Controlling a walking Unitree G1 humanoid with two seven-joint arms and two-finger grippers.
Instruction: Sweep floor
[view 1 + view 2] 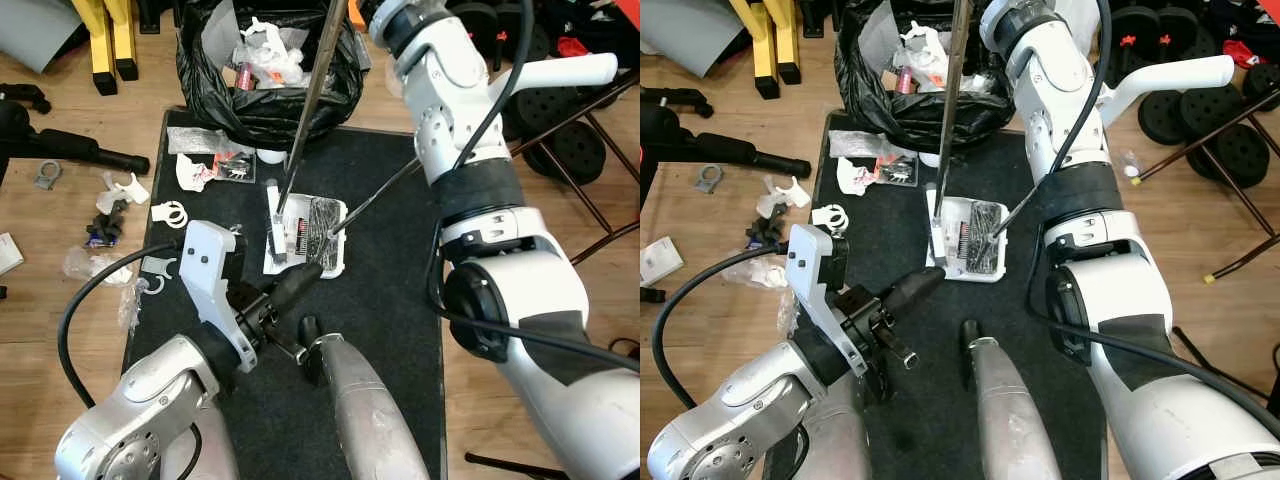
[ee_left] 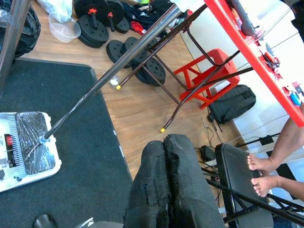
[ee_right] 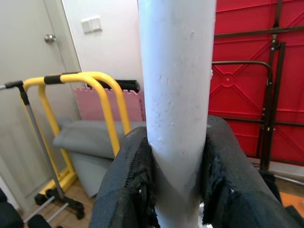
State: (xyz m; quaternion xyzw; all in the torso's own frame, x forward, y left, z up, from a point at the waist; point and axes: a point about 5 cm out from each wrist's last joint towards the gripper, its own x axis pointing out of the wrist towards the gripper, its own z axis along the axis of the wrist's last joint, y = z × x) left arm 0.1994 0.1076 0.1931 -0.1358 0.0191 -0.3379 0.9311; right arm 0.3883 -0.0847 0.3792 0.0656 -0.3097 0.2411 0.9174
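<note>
My right claw (image 3: pixel 175 190) is clamped on the grey pole (image 3: pixel 175 95). My left claw (image 2: pixel 170 156) is shut, empty, over the black mat (image 1: pixel 390 300). A white dustpan (image 1: pixel 322 240) lies on the mat just below the bin bag (image 1: pixel 210 80); litter (image 1: pixel 120 215) dots the floor (image 1: pixel 40 300).

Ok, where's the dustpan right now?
The white dustpan lies on the black mat in the middle of the head views, just in front of the trash bag, with the left gripper close by.
</note>
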